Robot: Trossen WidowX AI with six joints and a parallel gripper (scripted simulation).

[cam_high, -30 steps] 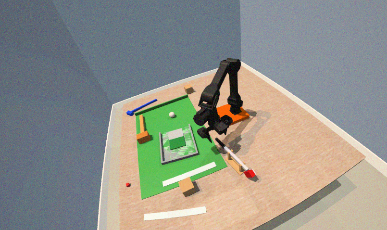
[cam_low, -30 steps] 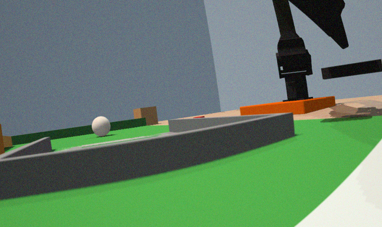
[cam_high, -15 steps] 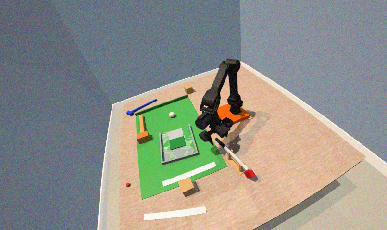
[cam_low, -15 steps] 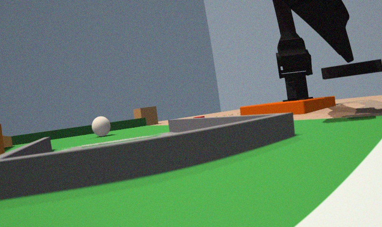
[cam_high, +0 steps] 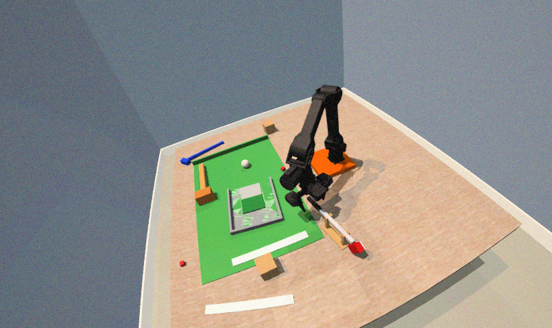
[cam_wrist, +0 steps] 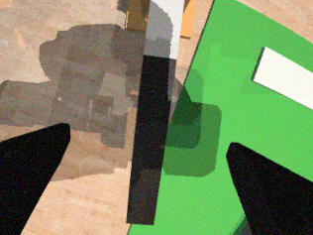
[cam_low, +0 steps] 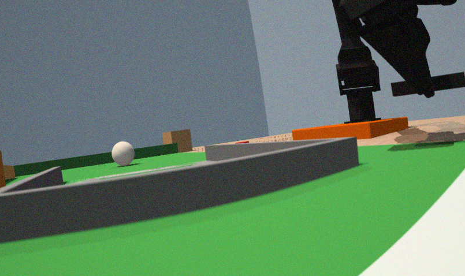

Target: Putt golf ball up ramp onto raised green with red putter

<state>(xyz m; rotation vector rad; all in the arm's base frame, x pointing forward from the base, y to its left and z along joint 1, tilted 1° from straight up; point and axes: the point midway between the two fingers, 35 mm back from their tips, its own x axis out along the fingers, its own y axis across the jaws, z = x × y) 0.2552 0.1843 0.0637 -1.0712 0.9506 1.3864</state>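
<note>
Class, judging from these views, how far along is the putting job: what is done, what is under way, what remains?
Done: nothing yet; the red putter lies on its wooden stand.
In hand: the tool is open and empty, its fingers either side of the black grip.
Left: grasping the putter, then putting the golf ball, which sits on the green mat.

The wood-grain bench carries a flat green putting mat, an orange base plate, a blue putter, a tan wooden block, a white strip and a small red cube.
</note>
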